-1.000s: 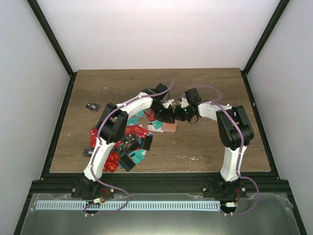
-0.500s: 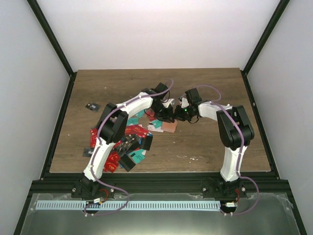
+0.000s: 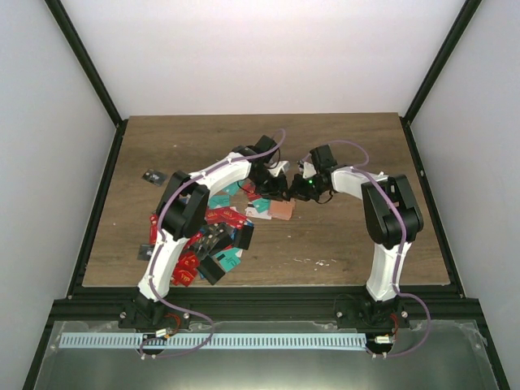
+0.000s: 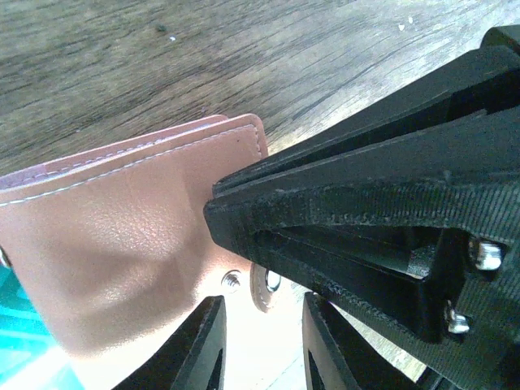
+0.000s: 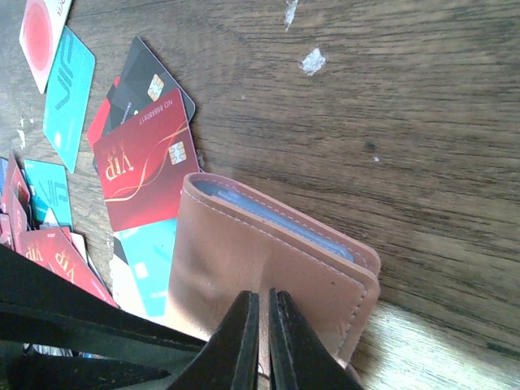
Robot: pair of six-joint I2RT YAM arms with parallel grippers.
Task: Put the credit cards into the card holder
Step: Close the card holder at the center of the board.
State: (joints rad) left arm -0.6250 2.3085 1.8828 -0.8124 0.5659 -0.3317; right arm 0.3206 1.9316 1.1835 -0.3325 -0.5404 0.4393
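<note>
Lower centre: right fingers [image 5: 240, 341] pinch card holder [image 5: 268, 260]; left fingers [image 4: 203, 349] slightly parted astride snap tab [image 4: 264, 284]. Widen mouth before feeding credit cards [image 5: 146, 162].

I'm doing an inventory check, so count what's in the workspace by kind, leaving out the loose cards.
Robot arms: 2, the left arm and the right arm
Card holder: 1
Total: 3

- Your left arm [image 3: 165, 258] and right arm [image 3: 380, 268]: white links, black joints.
- Lilac cables [image 3: 349, 145] loop along both (thin, loose).
- Your fingers [image 4: 366, 203] are black, ribbed, with silver screws [image 4: 486, 255].
</note>
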